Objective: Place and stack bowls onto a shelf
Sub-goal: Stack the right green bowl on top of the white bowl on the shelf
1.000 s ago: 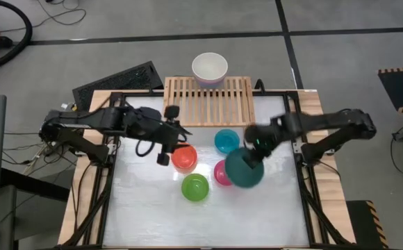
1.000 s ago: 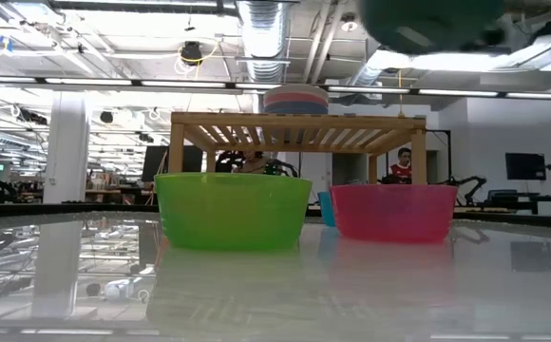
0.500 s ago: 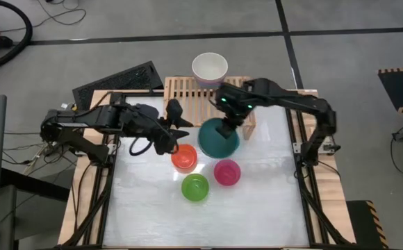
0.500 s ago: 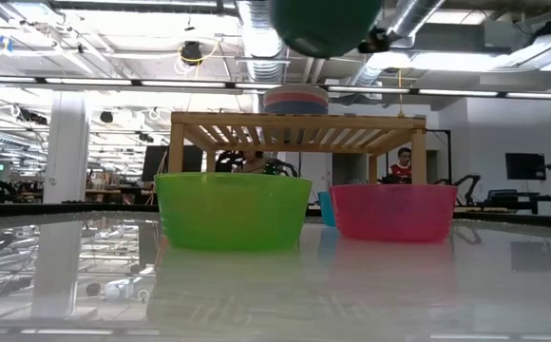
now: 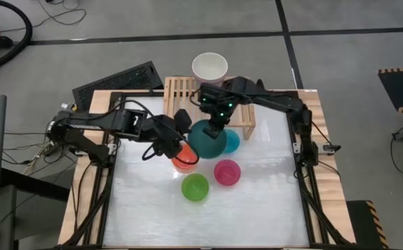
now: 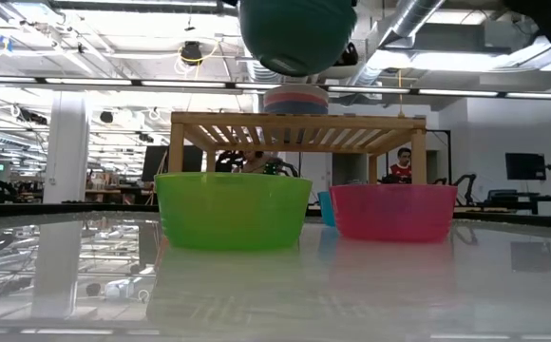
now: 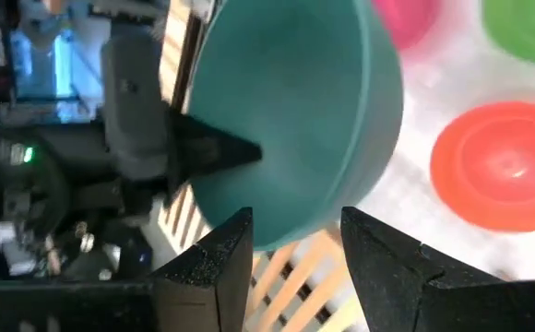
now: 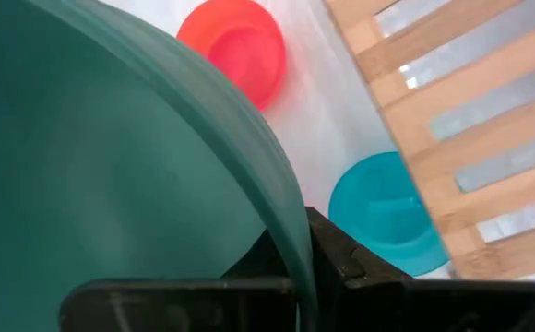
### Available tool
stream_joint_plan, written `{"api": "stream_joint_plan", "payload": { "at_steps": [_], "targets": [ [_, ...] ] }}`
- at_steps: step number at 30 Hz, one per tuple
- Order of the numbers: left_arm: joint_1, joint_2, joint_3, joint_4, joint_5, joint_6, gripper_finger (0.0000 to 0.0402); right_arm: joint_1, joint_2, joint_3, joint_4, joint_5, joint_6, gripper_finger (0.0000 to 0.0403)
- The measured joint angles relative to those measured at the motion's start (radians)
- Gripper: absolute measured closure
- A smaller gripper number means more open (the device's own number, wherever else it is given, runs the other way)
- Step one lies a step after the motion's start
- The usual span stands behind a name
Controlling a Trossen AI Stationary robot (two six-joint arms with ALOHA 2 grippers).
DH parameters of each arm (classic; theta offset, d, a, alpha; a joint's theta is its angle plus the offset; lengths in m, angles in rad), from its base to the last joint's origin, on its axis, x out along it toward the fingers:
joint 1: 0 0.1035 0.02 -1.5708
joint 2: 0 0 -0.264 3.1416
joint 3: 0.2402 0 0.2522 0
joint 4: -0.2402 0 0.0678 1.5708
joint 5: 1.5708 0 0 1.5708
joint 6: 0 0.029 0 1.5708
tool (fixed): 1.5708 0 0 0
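Nearest in the low view, the lime green bowl [image 6: 233,210] and the magenta bowl [image 6: 394,211] stand upright on the desk [image 5: 257,208], mouths up; from above, green lies at about 8 o'clock of magenta. Past them sit the red bowl [image 5: 183,158] and the cyan bowl [image 5: 231,142], the cyan partly hidden under the dark teal bowl [image 5: 207,139]. That teal bowl hangs in the air in front of the shelf [image 5: 241,111], tilted; the left wrist view shows its mouth turned sideways. The right gripper [image 5: 214,127] is pressed together on its rim. The left gripper [image 5: 179,123], at about 9 o'clock of the teal bowl, is spread and holds nothing. The high and low views show a stack of bowls [image 6: 295,99] on the shelf's far edge, cream-white on top from above.
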Motion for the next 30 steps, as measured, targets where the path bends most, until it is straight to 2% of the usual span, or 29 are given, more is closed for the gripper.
{"api": "stream_joint_plan", "payload": {
  "at_steps": [7,14,20,27,30],
  "targets": [
    [-0.006,0.016,0.002,-0.034,0.119,0.027,0.0250,0.003,0.000,0.000,-0.009,0.000,-0.028,0.0378],
    [-0.014,0.056,0.003,-0.038,0.158,0.125,0.0266,0.036,0.000,0.000,-0.020,0.000,-0.060,0.0378],
    [-0.023,0.091,0.001,-0.059,0.116,0.179,0.0302,0.053,0.001,0.000,-0.021,0.005,-0.057,0.0378],
    [-0.062,0.125,0.001,-0.062,0.052,0.255,0.0382,0.070,0.002,-0.002,-0.020,0.017,-0.052,0.0378],
    [-0.071,0.129,0.000,-0.065,0.043,0.251,0.0393,0.074,0.002,-0.002,-0.014,0.020,-0.051,0.0378]
  ]
}}
